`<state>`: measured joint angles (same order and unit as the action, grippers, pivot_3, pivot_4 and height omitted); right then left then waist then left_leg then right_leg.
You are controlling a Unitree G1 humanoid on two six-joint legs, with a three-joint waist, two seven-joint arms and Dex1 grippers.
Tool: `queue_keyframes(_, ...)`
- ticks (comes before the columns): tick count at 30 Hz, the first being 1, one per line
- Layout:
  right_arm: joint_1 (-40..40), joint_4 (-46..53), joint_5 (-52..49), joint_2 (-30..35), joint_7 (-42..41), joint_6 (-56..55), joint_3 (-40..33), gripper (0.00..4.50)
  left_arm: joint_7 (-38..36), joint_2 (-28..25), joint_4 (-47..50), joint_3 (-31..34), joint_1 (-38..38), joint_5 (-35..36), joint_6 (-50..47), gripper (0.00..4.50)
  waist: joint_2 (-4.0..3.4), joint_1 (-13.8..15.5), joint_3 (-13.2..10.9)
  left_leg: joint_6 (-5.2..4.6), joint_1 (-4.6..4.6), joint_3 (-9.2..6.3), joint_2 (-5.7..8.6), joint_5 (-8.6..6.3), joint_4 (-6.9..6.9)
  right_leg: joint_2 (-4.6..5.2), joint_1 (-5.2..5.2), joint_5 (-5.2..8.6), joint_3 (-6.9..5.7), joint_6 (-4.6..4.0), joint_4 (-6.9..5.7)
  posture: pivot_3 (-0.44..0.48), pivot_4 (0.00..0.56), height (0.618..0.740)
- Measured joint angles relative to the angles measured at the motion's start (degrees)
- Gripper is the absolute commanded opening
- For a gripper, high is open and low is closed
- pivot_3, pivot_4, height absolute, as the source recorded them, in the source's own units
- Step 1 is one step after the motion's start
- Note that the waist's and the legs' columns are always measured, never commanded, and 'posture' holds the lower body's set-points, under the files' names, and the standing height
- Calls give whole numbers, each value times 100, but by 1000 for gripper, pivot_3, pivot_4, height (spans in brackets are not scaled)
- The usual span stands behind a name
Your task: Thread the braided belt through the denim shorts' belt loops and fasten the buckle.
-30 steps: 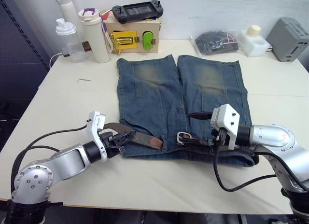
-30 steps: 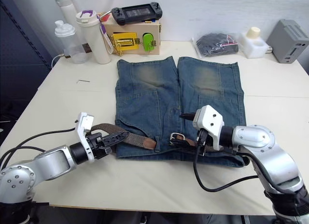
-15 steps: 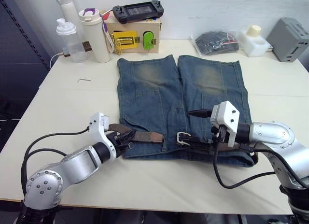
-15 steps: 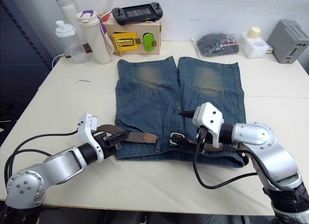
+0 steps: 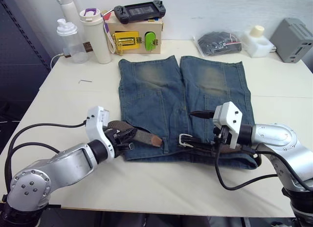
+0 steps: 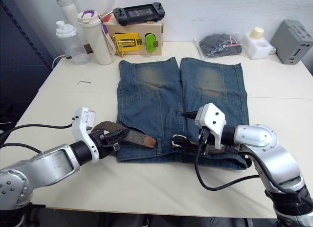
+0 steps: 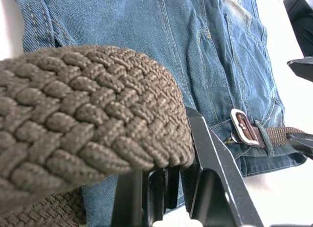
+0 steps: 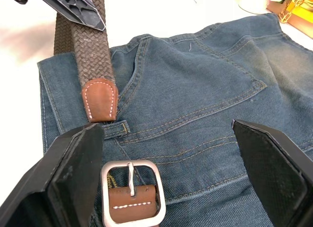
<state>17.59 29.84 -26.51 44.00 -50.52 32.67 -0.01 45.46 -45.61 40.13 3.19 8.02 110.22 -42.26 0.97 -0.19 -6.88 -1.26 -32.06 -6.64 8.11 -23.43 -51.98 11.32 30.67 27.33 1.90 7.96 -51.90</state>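
Since half a second ago the left gripper (image 5: 123, 137) has lifted its strap end slightly and drawn it a touch back toward the table's left side; right arm unchanged.

Braided belt (image 5: 142, 136): dark brown weave, tan leather tip with pale stitching (image 8: 100, 100). Silver rectangular buckle (image 5: 186, 139), single prong, lies flat on the waistband of the denim shorts (image 5: 183, 97), just beside the right gripper (image 8: 166, 173). Free tip stops at a belt loop (image 8: 115, 128), close to the buckle, not fastened.

Left gripper's fingers are closed on the belt; the strap arches over them in the left wrist view (image 7: 88, 109). Right gripper's fingers (image 8: 73, 173) are spread wide either side of the buckle, holding nothing.

Shorts are faded blue with yellowish worn patches, waistband toward the near table (image 5: 73, 97) edge, legs pointing to the far side. Belt's long axis runs left-right along the waistband, left end rising off the shorts' left edge. Bare tabletop to the left and in front of the waistband. Bottles (image 5: 93, 34) and wooden box (image 5: 134, 36) line the far edge, close to the shorts' hems.
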Motion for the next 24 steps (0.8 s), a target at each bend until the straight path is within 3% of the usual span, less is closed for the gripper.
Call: queue_keyframes(24, 105, 0, -65, -43, 35, 138, 50, 4452, -70, 246, -333, -824, 19, -267, 407, 0, 0, 8, 0, 0, -1, 0, 0, 0, -1, 0, 0, 0, 0, 0, 0, 0, 150, 645)
